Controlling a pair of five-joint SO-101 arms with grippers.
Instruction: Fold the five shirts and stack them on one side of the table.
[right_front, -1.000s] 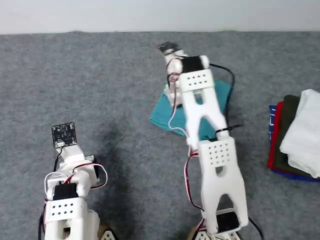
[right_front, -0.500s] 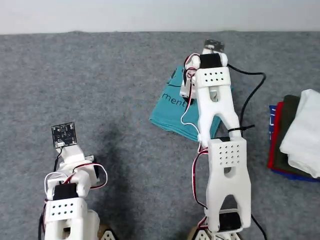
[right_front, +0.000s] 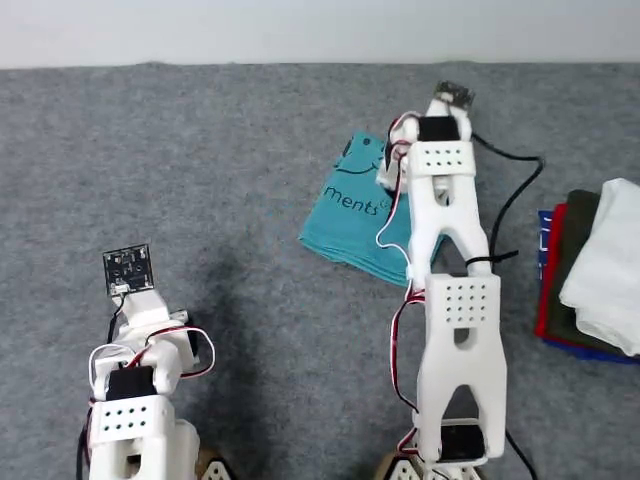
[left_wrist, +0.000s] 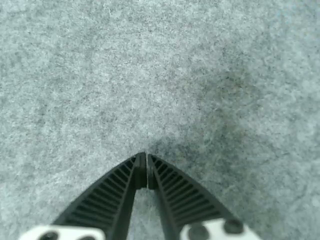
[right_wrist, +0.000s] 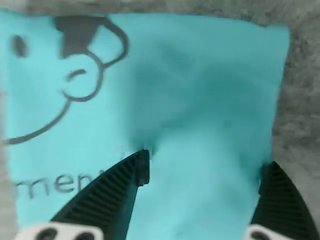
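Right arm (right_front: 455, 310) covers part of teal shirt (right_front: 345, 225) — stack (right_front: 590, 265) cropped.

White printed arm links (right_front: 458, 330), perforated hole grids; red, white, black cables (right_front: 393, 338); black ribbed fingers (left_wrist: 117, 192); small dark circuit board (right_front: 128, 267).

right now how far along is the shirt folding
Done: a stack with blue, red, dark and white layers sits at the table's right edge. In hand: the right gripper is open over the teal shirt, which looks folded. Left: moving it onto the stack. The left gripper is shut, holding nothing.
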